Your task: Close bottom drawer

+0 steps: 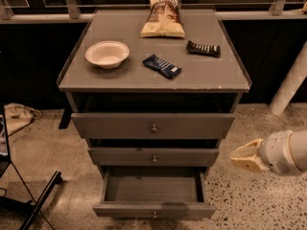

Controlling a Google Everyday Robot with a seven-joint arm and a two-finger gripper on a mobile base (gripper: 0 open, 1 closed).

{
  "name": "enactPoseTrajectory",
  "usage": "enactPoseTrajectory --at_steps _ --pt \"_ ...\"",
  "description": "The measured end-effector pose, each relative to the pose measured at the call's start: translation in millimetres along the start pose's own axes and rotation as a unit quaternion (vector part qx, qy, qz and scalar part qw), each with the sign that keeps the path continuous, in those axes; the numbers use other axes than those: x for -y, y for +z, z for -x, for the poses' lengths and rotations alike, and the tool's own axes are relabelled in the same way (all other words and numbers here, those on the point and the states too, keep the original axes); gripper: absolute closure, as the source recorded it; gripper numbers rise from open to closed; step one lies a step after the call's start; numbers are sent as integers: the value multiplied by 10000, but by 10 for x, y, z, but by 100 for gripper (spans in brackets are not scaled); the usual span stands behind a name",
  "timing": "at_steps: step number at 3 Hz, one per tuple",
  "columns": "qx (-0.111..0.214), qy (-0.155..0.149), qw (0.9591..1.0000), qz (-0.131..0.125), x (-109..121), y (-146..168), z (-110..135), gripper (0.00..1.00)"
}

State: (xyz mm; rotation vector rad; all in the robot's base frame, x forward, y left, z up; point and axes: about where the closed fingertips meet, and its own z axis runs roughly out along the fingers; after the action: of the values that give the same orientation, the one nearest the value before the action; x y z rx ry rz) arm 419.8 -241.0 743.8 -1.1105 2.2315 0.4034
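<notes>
Claw (245, 158): cream-tipped, on a white arm entering from the right. It hangs in the air below the counter's front right corner, level with the middle drawer (153, 156) and apart from the cabinet, tip pointing left. Released or clenched: clenched. Nothing is seen in its grasp.

Bottom drawer (153, 189): grey, lowest of three, pulled well out towards the viewer. Its inside is bare and open to view, with a small round knob (154, 214) at the centre of the front panel. Nothing touches it.

Top drawer (153, 125): grey, widest front, directly under the counter's front edge, with a centre knob.

Counter (216, 78): grey top with a raised rim. It carries:
- blue snack bar (162, 66), near the middle, lying at a slant;
- dark snack bar (203, 48), towards the right edge;
- chip bag (163, 17), at the middle of the back edge, lying flat;
- white bowl (107, 54), towards the left edge, upright.

Floor (249, 205): speckled stone.
</notes>
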Motion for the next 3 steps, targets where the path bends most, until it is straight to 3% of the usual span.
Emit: enactPoseTrajectory --at_steps 1,2,3 --pt "338 440 9983 -172 -66 401 -489 100" --pt "638 1103 9917 -196 -10 986 -1111 100" --pt "664 1680 9834 170 -19 1608 -1651 100"
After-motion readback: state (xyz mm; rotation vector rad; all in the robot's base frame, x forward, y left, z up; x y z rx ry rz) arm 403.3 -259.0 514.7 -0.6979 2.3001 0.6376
